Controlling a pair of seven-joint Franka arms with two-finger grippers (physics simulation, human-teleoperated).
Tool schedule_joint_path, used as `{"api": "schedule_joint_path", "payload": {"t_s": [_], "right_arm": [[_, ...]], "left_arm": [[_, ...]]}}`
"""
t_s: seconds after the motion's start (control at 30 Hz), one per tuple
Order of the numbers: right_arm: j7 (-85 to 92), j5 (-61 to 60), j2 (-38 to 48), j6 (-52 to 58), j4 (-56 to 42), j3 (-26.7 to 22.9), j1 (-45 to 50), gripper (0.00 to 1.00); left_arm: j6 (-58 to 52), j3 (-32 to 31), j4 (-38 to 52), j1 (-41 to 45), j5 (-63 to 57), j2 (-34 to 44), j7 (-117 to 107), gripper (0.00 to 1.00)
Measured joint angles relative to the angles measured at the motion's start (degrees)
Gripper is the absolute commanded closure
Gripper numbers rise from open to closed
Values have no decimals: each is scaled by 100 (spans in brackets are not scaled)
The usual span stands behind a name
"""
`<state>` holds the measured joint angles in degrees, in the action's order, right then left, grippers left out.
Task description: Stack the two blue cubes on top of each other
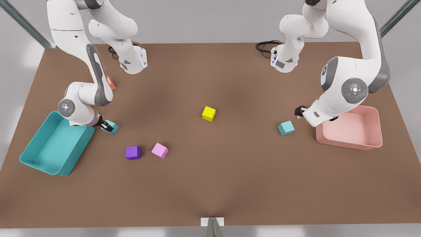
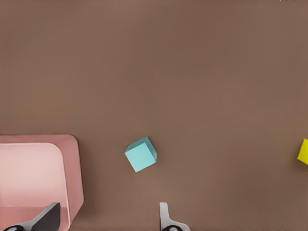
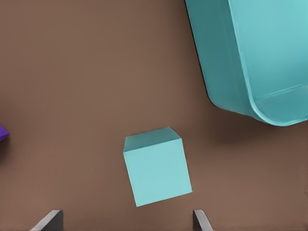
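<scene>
Two blue cubes lie far apart on the brown table. One blue cube [image 1: 111, 127] [image 3: 156, 166] rests beside the teal tray at the front view's left. My right gripper [image 1: 106, 125] [image 3: 126, 220] hovers low over it, open, with its fingertips [image 3: 50, 220] spread wider than the cube. The other blue cube [image 1: 286, 127] [image 2: 141, 154] sits near the pink tray at the front view's right. My left gripper [image 1: 300, 111] [image 2: 107, 219] is open a short way from it, with nothing between its fingers [image 2: 166, 216].
A teal tray [image 1: 56, 148] [image 3: 260, 48] stands at the front view's left and a pink tray [image 1: 348, 130] [image 2: 29, 178] at its right. A yellow cube [image 1: 209, 113] [image 2: 304, 151], purple cube [image 1: 133, 152] [image 3: 2, 132] and pink cube [image 1: 160, 150] lie between. An orange cube [image 1: 111, 83] peeks from behind the arm.
</scene>
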<state>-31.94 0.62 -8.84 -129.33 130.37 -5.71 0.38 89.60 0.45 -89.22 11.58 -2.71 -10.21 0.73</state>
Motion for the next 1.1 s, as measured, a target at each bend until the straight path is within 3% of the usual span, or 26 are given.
{"api": "schedule_joint_path", "payload": {"t_s": [1.1], "right_arm": [[770,-88,-1005,-636,138,65,-302,0]], "left_arm": [[-14,-10,-11,-41,2,-291,-11,0]]}}
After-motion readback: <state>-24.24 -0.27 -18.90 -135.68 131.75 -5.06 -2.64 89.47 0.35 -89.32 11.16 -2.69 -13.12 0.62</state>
